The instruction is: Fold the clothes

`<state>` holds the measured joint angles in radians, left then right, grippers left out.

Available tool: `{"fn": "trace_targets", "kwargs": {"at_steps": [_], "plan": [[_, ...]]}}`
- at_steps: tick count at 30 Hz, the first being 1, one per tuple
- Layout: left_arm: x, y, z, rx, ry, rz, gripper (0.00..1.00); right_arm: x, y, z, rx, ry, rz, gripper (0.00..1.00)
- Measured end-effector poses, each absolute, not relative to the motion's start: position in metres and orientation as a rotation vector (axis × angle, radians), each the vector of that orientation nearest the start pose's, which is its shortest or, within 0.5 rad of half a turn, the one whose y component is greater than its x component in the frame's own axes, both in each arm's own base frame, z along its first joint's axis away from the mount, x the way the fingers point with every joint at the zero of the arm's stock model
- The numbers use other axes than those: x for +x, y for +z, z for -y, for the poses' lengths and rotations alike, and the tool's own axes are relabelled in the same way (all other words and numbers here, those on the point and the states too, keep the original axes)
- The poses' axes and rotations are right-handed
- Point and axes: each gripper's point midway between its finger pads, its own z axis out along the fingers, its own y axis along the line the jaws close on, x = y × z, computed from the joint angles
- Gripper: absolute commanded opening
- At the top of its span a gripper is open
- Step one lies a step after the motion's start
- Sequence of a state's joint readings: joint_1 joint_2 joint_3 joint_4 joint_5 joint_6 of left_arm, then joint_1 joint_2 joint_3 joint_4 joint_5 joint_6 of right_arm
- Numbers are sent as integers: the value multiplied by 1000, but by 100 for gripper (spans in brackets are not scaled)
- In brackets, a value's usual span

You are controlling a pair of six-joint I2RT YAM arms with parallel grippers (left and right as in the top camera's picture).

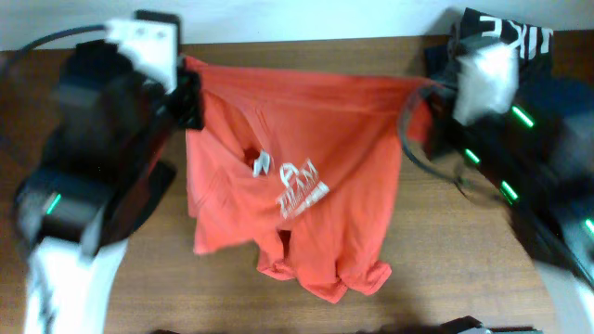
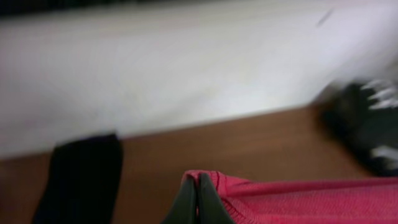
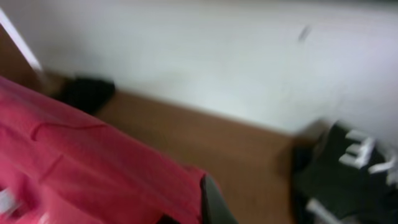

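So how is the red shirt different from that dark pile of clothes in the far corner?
The red T-shirt is bright orange-red; the dark pile is black. The T-shirt is spread open, its top edge stretched between the left gripper and right gripper; the pile lies in a heap in the corner, held by neither. Both carry white lettering.

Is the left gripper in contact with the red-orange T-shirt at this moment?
Touching. The left wrist view shows the left gripper pinched shut on the hemmed edge of the red-orange T-shirt.
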<state>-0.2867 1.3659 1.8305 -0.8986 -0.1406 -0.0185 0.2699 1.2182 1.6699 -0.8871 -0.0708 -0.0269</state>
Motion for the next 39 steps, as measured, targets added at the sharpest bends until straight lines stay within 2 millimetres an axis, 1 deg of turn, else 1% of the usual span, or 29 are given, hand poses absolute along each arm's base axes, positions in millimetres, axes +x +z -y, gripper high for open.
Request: {"fn": "trace_targets", "kwargs": {"at_steps": [1,2,3,5,6,7,9,11,12,13,14,16,17,18,20,22,23,24,25,26,28,31,33,34,35,36,38,39], "plan": [[382,420,85,175,-35,-2026,1,348,400,-109,-350,225,-2037,4],[399,398,86,175,-4,-2082,1,367,380,-114,-356,224,-2087,4],[408,387,86,173,13,-2108,1,380,367,-118,-359,223,-2116,4],[433,356,88,169,60,-2173,1,416,325,-128,-370,228,-2194,4],[444,342,88,166,81,-2196,1,431,309,-133,-374,231,-2216,4],[457,325,88,163,104,-2223,1,449,285,-139,-381,238,-2248,4],[479,294,87,159,143,-2267,1,477,249,-148,-387,252,-2276,4],[498,265,85,150,174,-2302,1,501,216,-157,-388,274,-2292,4],[509,249,84,143,188,-2318,1,514,197,-163,-385,292,-2295,4],[517,239,82,136,196,-2321,1,524,185,-167,-381,305,-2288,4],[526,226,79,127,206,-2331,1,534,169,-171,-376,320,-2286,4],[542,200,72,107,227,-2350,1,549,151,-177,-360,345,-2268,4],[548,190,68,96,233,-2354,1,555,144,-180,-351,355,-2256,4],[555,180,62,81,241,-2355,1,563,138,-183,-337,368,-2236,4],[566,166,52,56,250,-2352,1,573,128,-187,-318,390,-2217,4],[575,159,44,34,255,-2338,1,578,121,-189,-308,404,-2203,5],[578,157,41,23,257,-2333,2,580,120,-190,-304,411,-2198,15],[581,156,38,16,259,-2328,9,581,119,-191,-295,421,-2197,42],[582,156,36,16,262,-2324,21,581,119,-191,-290,425,-2195,81],[582,156,35,13,263,-2321,32,582,119,-192,-292,428,-2192,97],[584,159,34,17,272,-2309,48,583,122,-194,-295,438,-2181,99],[582,156,34,22,275,-2323,62,576,117,-193,-300,452,-2216,99],[578,154,33,28,280,-2347,67,568,115,-190,-298,457,-2259,99],[577,155,33,28,281,-2355,69,562,117,-186,-292,456,-2287,99],[574,157,33,32,285,-2369,69,556,122,-182,-289,457,-2307,99],[573,160,33,38,286,-2378,72,549,130,-177,-282,457,-2325,99],[572,171,37,72,261,-2384,74,534,158,-163,-261,455,-2343,99],[573,177,43,111,233,-2386,75,525,170,-156,-249,452,-2354,99]]}}
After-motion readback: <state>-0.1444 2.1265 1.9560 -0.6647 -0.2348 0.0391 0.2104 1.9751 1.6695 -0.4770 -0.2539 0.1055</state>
